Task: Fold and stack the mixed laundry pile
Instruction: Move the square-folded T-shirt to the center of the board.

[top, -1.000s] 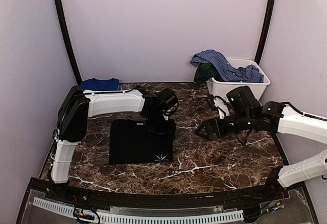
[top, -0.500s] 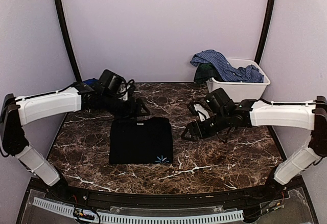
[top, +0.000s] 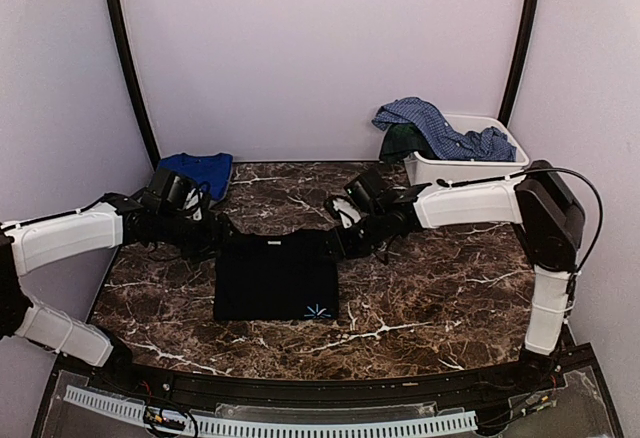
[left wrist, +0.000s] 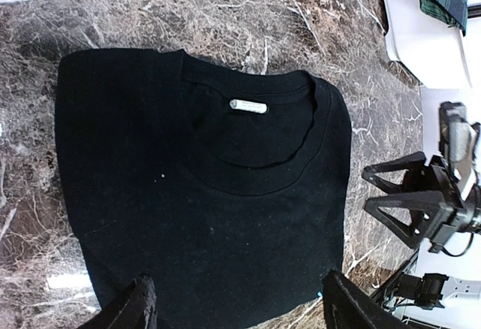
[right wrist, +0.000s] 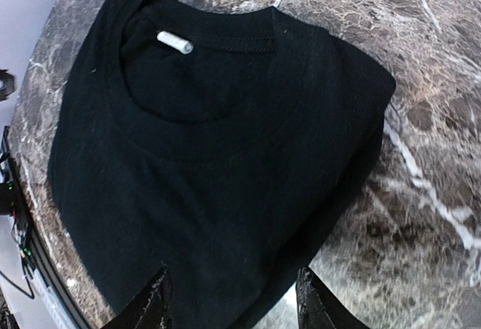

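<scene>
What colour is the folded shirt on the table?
Black; the shirt shows best in left wrist view.

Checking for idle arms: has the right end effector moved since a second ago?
Yes. The right end effector moved left, away from the white bin, to the right edge of the black tee.

In the top view the left gripper (top: 214, 232) and right gripper (top: 339, 241) blend into the black tee (top: 275, 276), so whether they touch it cannot be told. The tee's pale print (top: 317, 310) is too small to make out. The plaid garment (top: 402, 142) lies mostly hidden under the blue checked shirt (top: 432, 124). Each wrist view cuts off its own fingers (left wrist: 140, 311) and the tee's lower part at the bottom edge. The neck label (left wrist: 248, 105) is unreadable.
</scene>
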Motion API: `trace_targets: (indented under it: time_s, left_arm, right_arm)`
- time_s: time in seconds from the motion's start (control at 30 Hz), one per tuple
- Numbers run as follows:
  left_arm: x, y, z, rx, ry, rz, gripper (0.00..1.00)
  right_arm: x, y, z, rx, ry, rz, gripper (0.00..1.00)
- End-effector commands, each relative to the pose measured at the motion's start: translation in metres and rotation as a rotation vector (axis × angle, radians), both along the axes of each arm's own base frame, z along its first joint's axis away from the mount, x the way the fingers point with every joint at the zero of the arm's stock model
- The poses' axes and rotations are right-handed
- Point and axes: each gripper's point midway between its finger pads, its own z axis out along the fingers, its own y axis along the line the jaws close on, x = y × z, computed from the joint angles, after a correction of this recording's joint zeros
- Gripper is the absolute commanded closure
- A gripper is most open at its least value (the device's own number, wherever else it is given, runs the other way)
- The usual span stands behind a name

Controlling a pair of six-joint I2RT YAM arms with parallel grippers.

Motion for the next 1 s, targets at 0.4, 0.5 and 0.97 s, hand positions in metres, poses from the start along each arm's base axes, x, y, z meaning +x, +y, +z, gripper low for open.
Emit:
trace_targets:
  time_s: [0.4,0.5,0.97]
  left_arm:
    - [0.0,0.021,0.009,0.039,-0.057,0.067,0.24]
    - [-0.002,0.021,0.003,0.035,-0.043,0.063,0.23]
    - [-0.022,0.009,-0.037,-0.061,0.055,0.035,0.24]
  right_arm:
    - [0.025,-0.045,-0.052,-0.253,-0.05,-0.077,1.0]
    - [0.031,-0.072,-0.05,-0.274,-0.071,-0.105,1.0]
    - [0.055,-0.108,-0.008,-0.442,-0.228,-0.14,0.62]
